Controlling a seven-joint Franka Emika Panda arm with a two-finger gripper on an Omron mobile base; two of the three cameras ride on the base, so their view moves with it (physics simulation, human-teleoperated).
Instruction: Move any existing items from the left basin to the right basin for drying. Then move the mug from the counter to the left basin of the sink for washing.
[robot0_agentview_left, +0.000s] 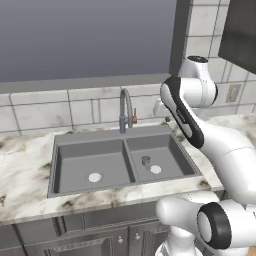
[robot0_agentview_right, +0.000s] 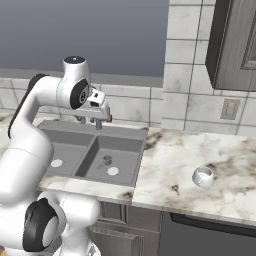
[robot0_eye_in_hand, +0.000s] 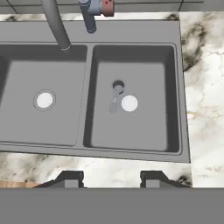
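Pincer (robot0_eye_in_hand: 111, 178) spread, empty; glossy round mug (robot0_agentview_right: 203, 176) on veined marble counter (robot0_agentview_right: 175, 165); small dark cylinder (robot0_eye_in_hand: 117, 90) in right basin (robot0_eye_in_hand: 144, 127).

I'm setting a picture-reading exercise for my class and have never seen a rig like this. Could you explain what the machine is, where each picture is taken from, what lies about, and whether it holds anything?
This is a computer-rendered kitchen. The machine is a white jointed robot arm on a driving base. Two pictures come from cameras on that base, behind the arm to its left and right. The third looks down from the arm's hand; the two dark tips at its bottom belong to the pincer, which stands apart and holds nothing.

Below is a dark double sink with a curved faucet. The left basin holds only its drain. In the right basin stands a small dark cylinder. A white mug sits on the marble counter, right of the sink.
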